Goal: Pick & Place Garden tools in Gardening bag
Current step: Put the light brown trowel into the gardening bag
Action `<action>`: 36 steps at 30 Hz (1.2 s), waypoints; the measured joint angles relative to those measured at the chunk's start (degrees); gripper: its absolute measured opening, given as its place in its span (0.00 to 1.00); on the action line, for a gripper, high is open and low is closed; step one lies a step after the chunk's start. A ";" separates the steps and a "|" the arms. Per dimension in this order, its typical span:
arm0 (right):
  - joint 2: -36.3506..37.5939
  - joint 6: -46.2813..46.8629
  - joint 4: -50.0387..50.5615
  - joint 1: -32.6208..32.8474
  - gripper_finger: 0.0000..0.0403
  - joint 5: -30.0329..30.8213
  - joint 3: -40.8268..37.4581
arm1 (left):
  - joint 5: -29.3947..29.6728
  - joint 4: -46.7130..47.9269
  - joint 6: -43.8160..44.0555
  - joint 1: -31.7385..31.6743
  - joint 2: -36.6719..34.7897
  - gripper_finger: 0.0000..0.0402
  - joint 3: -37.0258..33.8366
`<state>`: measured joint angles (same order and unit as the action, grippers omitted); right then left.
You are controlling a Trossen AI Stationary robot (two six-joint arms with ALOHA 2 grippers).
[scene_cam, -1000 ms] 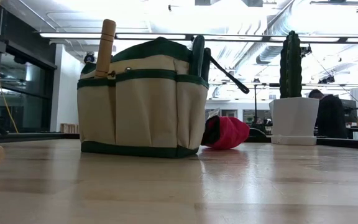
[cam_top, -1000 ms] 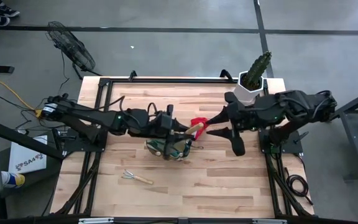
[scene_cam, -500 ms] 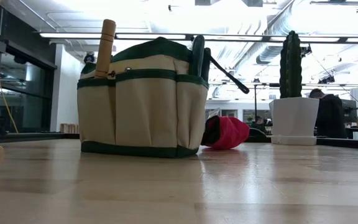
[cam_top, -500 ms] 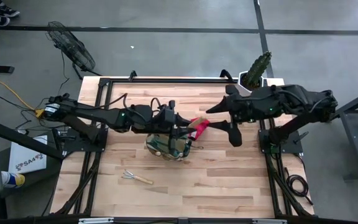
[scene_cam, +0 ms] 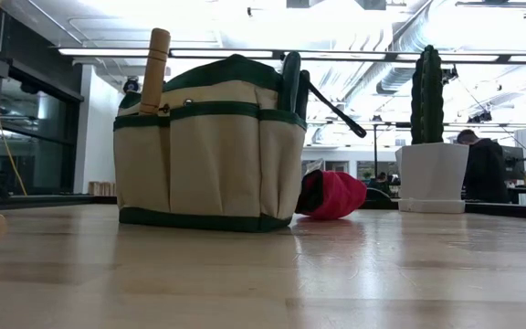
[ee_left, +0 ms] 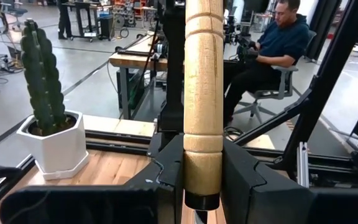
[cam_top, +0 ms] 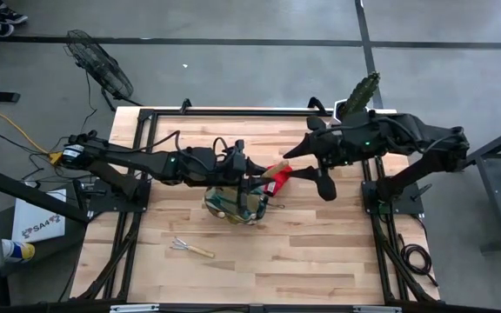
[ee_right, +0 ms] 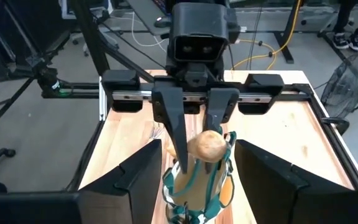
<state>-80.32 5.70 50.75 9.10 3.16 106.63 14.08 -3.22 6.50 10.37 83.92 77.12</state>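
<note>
The tan gardening bag with green trim (cam_top: 236, 207) stands upright on the table; the low view (scene_cam: 208, 146) shows a wooden handle (scene_cam: 156, 68) and dark shears handles (scene_cam: 290, 80) sticking out of it. My left gripper (cam_top: 259, 180) is over the bag's far right side, shut on a trowel's wooden handle (cam_top: 273, 182). Its blade is hidden. The red glove-like piece (cam_top: 277, 169) lies on the table just beyond the bag. My right gripper (cam_top: 310, 181) is open and empty, right of the handle. The hand rake (cam_top: 190, 249) lies flat near the front. My left gripper pinches the wooden handle near its dark ferrule end (ee_left: 202, 163) between its two fingers (ee_left: 166, 177). The handle runs on past the fingertips, its round free end (ee_right: 207, 146) toward the table's right. It is held clear above the bag (ee_right: 197, 190).
A green cactus in a white hexagonal pot (cam_top: 355, 104) stands at the far right corner, beside my right arm; it also shows in the left wrist view (ee_left: 48, 146). A person sits at a desk beyond the table (ee_left: 278, 50). Bare wood lies along the near side.
My right arm has shifted a little toward the table's far edge. My left gripper has shifted a little toward the right with the handle. The bag, glove and rake have stayed put.
</note>
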 joint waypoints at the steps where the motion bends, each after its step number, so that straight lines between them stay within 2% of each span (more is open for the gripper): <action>1: -0.23 -0.22 -0.05 -0.28 0.48 -0.46 0.00 | 0.03 -0.03 0.00 0.00 0.00 0.15 0.00; 15: -2.20 -2.38 0.04 -1.04 0.47 -1.62 0.00 | 0.66 0.45 0.44 0.00 0.00 0.15 0.00; 27: -2.12 -2.56 0.05 -1.04 0.29 0.17 0.00 | 1.44 2.12 1.32 0.00 0.00 0.15 0.00; 36: -2.11 -2.57 0.35 -1.04 0.22 -0.18 0.00 | 1.43 2.11 1.41 0.02 -0.02 0.15 0.00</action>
<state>-82.43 3.13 51.10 8.05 2.99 106.63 15.51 -1.10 7.92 10.39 83.90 77.12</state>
